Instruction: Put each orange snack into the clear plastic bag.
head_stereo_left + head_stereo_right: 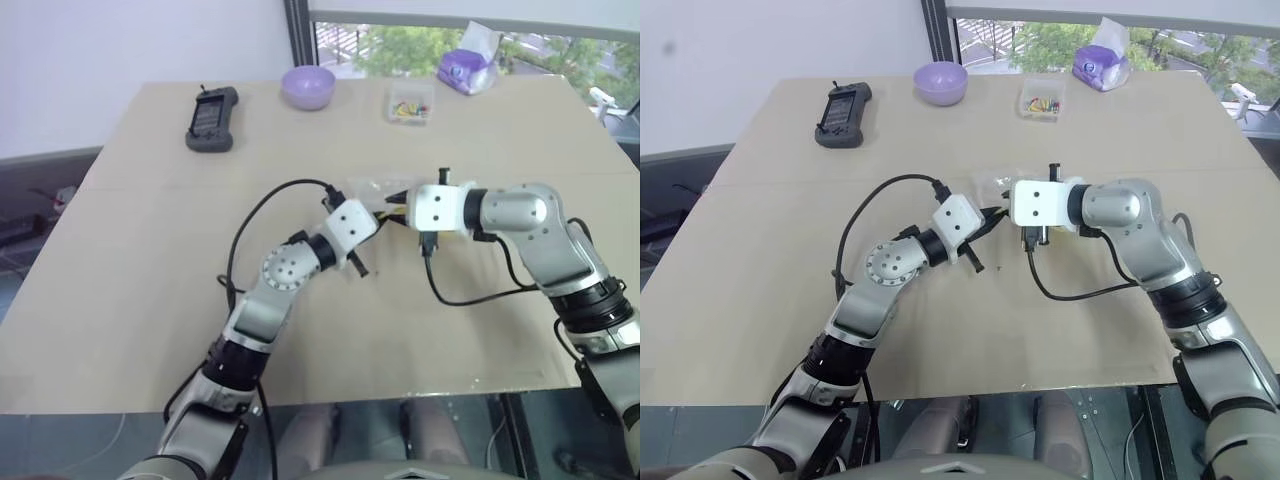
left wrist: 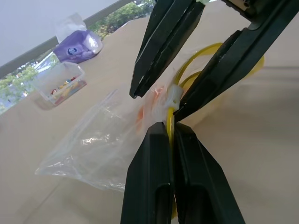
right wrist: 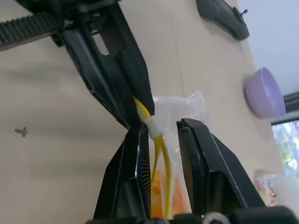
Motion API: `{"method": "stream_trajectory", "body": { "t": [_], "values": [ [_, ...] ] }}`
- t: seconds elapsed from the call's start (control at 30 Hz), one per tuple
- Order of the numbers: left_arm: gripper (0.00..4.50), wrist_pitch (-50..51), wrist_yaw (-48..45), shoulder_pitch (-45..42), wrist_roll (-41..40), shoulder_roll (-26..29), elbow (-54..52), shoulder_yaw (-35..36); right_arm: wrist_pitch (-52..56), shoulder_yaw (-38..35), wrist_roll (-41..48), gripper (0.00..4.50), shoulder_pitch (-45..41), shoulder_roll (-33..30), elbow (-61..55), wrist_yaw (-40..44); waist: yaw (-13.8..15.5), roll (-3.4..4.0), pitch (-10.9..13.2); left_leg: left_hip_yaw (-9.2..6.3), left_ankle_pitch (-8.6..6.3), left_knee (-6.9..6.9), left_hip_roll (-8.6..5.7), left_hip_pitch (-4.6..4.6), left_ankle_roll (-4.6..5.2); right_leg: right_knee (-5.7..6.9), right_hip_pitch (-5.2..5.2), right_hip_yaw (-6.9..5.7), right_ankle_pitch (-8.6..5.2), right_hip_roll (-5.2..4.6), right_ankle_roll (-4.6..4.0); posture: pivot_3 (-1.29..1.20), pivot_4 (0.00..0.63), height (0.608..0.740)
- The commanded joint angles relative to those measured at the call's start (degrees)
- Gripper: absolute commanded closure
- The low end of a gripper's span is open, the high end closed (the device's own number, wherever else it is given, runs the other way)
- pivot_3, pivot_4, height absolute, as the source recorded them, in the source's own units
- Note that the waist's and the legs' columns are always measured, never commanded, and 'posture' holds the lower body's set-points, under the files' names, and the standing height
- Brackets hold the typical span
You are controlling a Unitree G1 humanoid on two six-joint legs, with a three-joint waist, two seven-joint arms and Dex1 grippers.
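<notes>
The clear plastic bag (image 1: 372, 189) lies crumpled at the middle of the table, its yellow zip strip (image 2: 187, 65) looping up between both grippers. My left gripper (image 2: 170, 127) is shut on that zip strip. Opposite it, my right gripper (image 3: 163, 125) is open, its fingers straddling the strip and the white slider (image 3: 153, 125); one finger touches the slider. The orange snack (image 3: 161, 196) shows as an orange mass inside the bag, behind the strip. In the head views the two grippers meet tip to tip (image 1: 392, 212) over the bag.
At the table's far side stand a lilac bowl (image 1: 308, 87), a black handheld controller (image 1: 212, 118), a small clear box of coloured bits (image 1: 411, 103) and a purple tissue pack (image 1: 465, 68). Black cables hang from both wrists.
</notes>
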Motion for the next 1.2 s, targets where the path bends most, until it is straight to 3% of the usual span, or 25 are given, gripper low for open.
{"method": "stream_trajectory", "body": {
  "t": [0.03,0.4,0.5,0.53,1.0,1.2],
  "values": [
    [4.5,0.3,0.4,-0.1,-0.4,-0.5,-3.0,0.2,-6.6,0.2,-0.6,3.4,-1.3,-0.5,0.0,-0.5,0.0,0.0,0.0,0.0,0.0,0.0,0.0,0.01,0.0,0.0,0.0,0.0,0.0,0.0,0.0,0.0,0.15,0.74],
    [4.5,0.7,0.8,0.0,-0.2,-0.6,-3.2,0.2,-14.8,0.1,-2.6,3.4,-2.7,0.0,3.8,-1.0,0.0,0.0,0.0,0.01,0.0,0.0,0.0,0.01,0.0,0.0,0.0,0.01,0.0,0.01,0.0,0.0,0.15,0.74],
    [4.5,0.7,0.8,0.0,-0.2,-0.6,-3.1,0.2,-15.7,0.1,-2.5,4.35,-2.6,-0.2,4.0,-0.6,0.0,0.0,0.0,0.01,0.0,0.0,0.0,0.01,0.0,0.0,0.0,0.01,0.0,0.01,0.0,0.0,0.15,0.74],
    [4.5,0.7,0.9,0.0,-0.2,-0.6,-3.1,0.2,-15.9,0.1,-2.5,4.44,-2.6,-0.2,4.1,-0.5,0.0,0.0,0.0,0.01,0.0,0.0,0.0,0.01,0.0,0.0,0.0,0.01,0.0,0.01,0.0,0.0,0.15,0.74],
    [4.5,1.4,2.2,0.6,0.7,0.8,-3.2,1.6,-12.0,-2.4,-5.3,4.44,-1.2,-2.7,4.6,-2.3,0.0,0.0,0.0,0.0,0.0,0.0,0.0,0.01,0.0,0.0,0.0,0.01,0.0,0.01,0.0,0.0,0.15,0.74],
    [4.5,0.8,7.0,0.0,5.2,2.8,-0.4,3.1,-8.6,-4.0,-5.4,4.44,1.0,-4.8,3.4,-3.3,0.0,0.0,0.0,0.0,0.0,0.0,0.0,0.01,0.0,0.0,0.0,0.01,0.0,0.01,0.0,0.0,0.15,0.74]
  ]
}}
